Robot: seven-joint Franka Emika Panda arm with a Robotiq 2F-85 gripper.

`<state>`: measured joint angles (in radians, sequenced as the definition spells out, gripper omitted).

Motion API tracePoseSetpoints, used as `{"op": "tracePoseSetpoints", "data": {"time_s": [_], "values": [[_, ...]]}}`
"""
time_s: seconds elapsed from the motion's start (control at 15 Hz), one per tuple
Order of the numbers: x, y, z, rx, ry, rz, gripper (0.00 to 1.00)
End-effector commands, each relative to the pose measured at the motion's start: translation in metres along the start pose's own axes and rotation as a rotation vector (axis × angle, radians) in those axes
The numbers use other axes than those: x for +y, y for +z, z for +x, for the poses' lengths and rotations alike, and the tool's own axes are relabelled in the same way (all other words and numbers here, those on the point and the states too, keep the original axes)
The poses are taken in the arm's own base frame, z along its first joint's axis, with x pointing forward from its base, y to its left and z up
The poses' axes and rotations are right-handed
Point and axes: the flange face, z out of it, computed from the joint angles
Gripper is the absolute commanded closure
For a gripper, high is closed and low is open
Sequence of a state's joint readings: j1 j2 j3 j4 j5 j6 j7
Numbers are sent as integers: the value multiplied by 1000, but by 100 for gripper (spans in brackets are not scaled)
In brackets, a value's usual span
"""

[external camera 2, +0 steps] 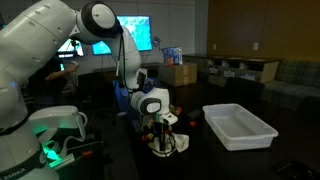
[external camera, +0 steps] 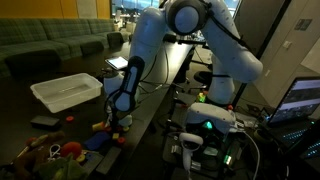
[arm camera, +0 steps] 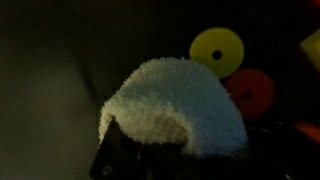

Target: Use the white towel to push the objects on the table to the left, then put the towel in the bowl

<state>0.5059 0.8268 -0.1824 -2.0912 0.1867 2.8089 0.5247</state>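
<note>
The white towel fills the middle of the wrist view as a bunched mound, and my gripper is shut on its near edge. Just beyond the towel lie a yellow disc and a red disc, with an orange piece at the frame's edge. In both exterior views the arm reaches down over the black table, where the gripper holds the towel up near small red pieces. The bowl, a white rectangular tray, stands apart from the gripper.
More colourful toys and a blue piece lie near the table's front end. A flat dark device rests beside the tray. Monitors, cables and the robot's base crowd the space beside the table.
</note>
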Motion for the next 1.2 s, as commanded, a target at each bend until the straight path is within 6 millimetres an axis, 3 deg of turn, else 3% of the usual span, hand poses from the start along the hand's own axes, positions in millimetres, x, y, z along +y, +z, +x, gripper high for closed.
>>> {"op": "tracePoseSetpoints", "data": {"time_s": [0.0, 0.87, 1.13], "values": [[-53, 0, -22, -40, -52, 15, 100], [-164, -37, -54, -122, -129, 168, 100], [-180, -53, -56, -111, -149, 210, 100]]}}
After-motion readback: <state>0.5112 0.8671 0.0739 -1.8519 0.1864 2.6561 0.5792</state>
